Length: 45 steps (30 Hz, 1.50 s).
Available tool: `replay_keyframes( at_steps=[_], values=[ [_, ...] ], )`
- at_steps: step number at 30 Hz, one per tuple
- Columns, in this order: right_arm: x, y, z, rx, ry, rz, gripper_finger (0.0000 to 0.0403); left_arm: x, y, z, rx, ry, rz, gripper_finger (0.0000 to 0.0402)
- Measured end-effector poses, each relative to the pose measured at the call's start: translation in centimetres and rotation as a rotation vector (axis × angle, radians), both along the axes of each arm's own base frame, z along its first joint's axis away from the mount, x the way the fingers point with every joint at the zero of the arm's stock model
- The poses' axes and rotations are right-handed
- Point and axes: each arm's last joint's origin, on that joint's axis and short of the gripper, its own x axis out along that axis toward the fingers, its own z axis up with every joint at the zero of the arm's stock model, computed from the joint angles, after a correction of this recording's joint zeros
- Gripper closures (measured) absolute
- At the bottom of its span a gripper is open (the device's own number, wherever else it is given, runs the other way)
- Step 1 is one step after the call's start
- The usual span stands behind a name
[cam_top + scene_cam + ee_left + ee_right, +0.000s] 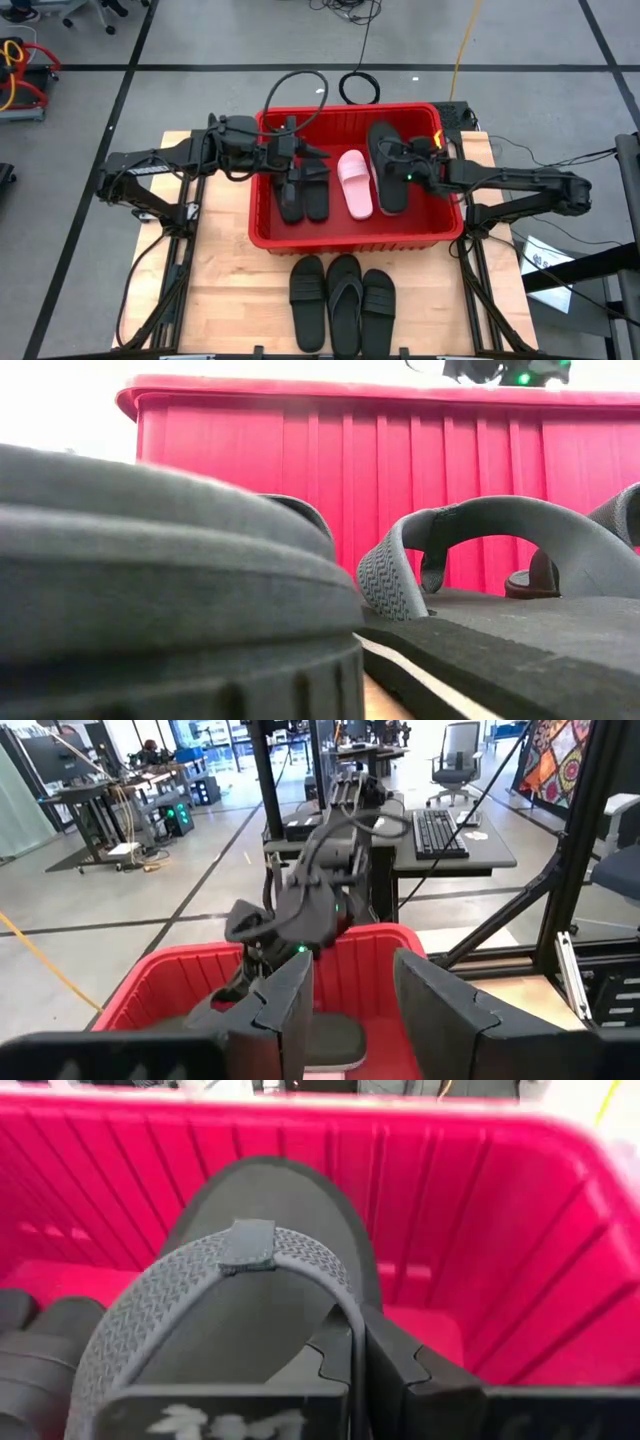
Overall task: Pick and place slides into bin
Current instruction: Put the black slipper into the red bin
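I have the red bin [352, 236] sitting at the far middle of the wooden surface [230, 290], with both arms reaching in over its rim. My right gripper [397, 172] is inside the bin's right side, its jaws clenched on the strap of a black flip-flop [262, 1295]; in the right wrist view the textured thong strap arches just ahead of the jaws and the sole leans toward the bin's ribbed far wall. My left gripper [312, 160] hovers over the bin's left side with its jaws released, nothing between them, above two black slides [303, 196] lying side by side on the bin floor. A pale pink slide [355, 183] lies between those and the flip-flop.

Three more black sandals [342, 300] wait in a row on the surface in front of the bin: a wide-strap slide on either side and a thong flip-flop [500, 575] in the middle. In the low view they sit close to the camera, with the bin's front wall behind.

I can read no brand or lettering on the sandals or the bin.
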Motion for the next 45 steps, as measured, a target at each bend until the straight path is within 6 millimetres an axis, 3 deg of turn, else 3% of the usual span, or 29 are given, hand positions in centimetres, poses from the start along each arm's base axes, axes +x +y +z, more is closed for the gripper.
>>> replay_keyframes(
  at_steps=[10, 45],
  values=[
    [-0.6, 0.1, -3.7, 0.035, 0.009, 0.009, 0.0403, 0.0, 0.0, 0.0, 0.004, -0.002, 0.0, 0.0259],
    [-0.9, 0.1, -4.2, 0.035, 0.109, 0.061, 0.0381, 0.0, -0.1, 0.0, 0.004, 0.0, -0.003, 0.0259]
  ],
)
